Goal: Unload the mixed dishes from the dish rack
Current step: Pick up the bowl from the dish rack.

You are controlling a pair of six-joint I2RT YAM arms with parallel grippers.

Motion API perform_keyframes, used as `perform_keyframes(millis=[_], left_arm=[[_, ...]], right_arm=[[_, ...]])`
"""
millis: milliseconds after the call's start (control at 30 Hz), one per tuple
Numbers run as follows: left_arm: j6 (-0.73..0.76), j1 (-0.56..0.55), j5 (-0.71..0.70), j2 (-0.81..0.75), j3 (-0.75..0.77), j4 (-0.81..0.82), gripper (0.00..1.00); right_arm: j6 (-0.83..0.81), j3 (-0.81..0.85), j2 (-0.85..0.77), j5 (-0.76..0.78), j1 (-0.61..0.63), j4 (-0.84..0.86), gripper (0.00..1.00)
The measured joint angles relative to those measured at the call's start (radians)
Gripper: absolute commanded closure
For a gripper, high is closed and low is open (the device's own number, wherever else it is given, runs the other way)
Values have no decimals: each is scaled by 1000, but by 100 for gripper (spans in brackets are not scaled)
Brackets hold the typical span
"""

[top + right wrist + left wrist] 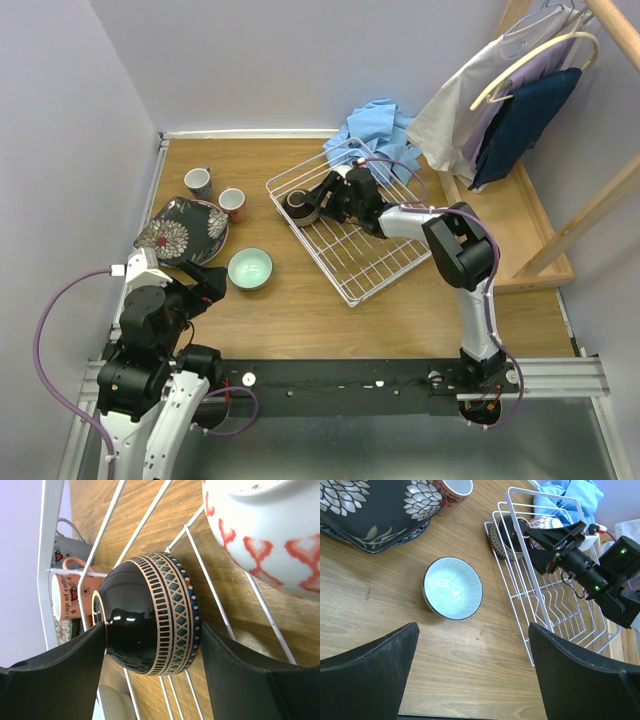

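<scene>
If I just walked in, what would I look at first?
Probably the right hand reaching into the white dish rack, its fingers on either side of a dark patterned bowl lying tipped on the wires. Next, the pale green bowl alone on the wooden table, near the black flowered plate.

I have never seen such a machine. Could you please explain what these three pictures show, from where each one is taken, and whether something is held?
Two robot arms stand at a wooden table. One picture looks down from above; each of the other two comes from a camera on a wrist. The right gripper reaches into the white dish rack, its fingers on both sides of a dark patterned bowl, not clearly gripping it. A white bowl with red marks sits beside. The left gripper is open and empty. On the table lie a pale green bowl, a black floral plate and two cups.
</scene>
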Motion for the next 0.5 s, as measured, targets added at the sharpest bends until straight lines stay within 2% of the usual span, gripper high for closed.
perform_keyframes(millis=[67,500], left_arm=[[-2,0,0,0,0,0,1],[-16,0,24,34,-34,55,1]], right_arm=[[-19,-8,-16,0,0,-12,67],[-275,-11,-147,1,0,-165,82]])
